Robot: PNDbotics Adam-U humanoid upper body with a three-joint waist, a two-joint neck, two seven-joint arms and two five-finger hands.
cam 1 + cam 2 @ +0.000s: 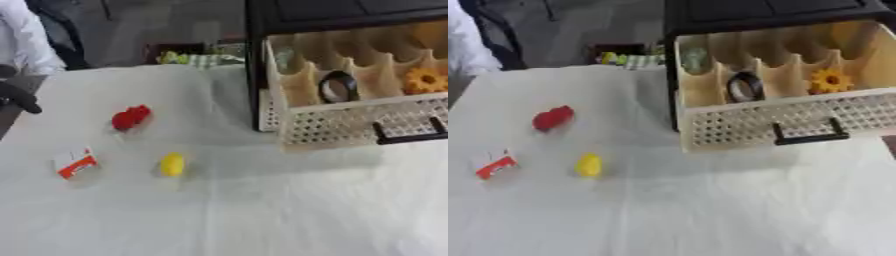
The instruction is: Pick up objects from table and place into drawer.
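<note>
Still 3 small objects wait on the white-clothed table [262, 210].
Pulled-out beige perforated drawer [763, 125] stands ready; the left hand [17, 97] shows only as a dark shape, fingers unreadable; the right hand is unseen.

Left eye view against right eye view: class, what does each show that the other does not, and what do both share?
Only the left eye view shows a dark robot hand at its left edge.

Only the right eye view shows the drawer's whole handle.

Both show the red object, yellow object and white-and-orange packet on the white table, plus a black ring and orange flower in the open drawer.
</note>
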